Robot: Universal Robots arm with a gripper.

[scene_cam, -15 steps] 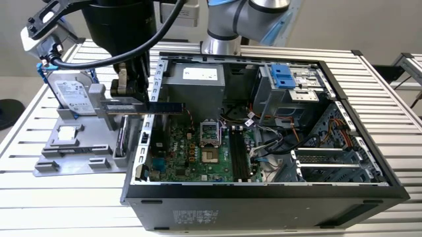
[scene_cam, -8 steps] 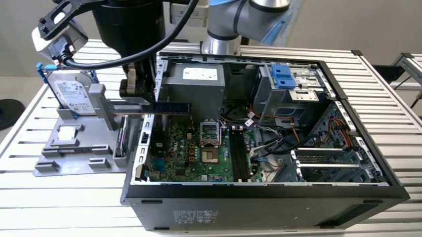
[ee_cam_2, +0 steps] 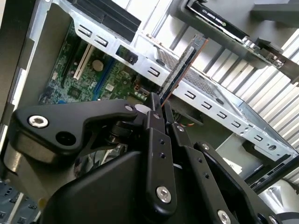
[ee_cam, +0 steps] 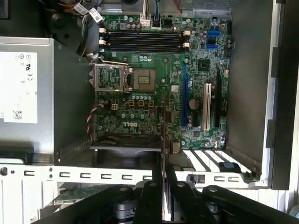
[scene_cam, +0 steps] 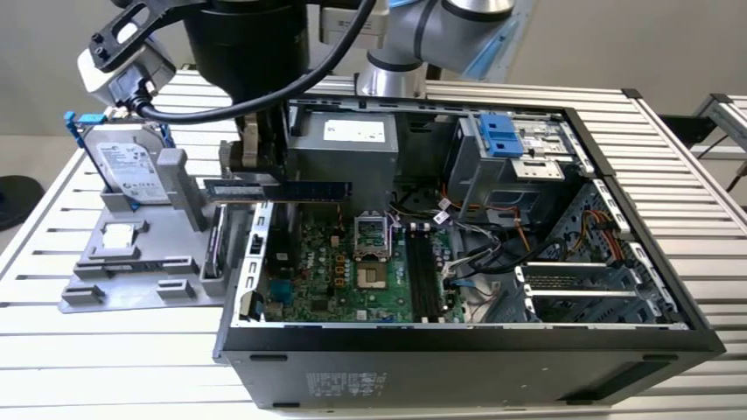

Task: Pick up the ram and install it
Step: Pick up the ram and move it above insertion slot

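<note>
Beside the grey metal power supply (scene_cam: 350,156), over the black computer case (scene_cam: 467,359) edge, the black claw (scene_cam: 254,175) clamps the dark flat ram stick (scene_cam: 310,187), seemingly level, pointing toward the exterior view's right

Ram (scene_cam: 292,186): long, thin, dark blue-black circuit-board stick, level and on edge in the air, clamped in the gripper (scene_cam: 247,178) above the computer case (scene_cam: 467,359) wall at the exterior view's left.
</note>
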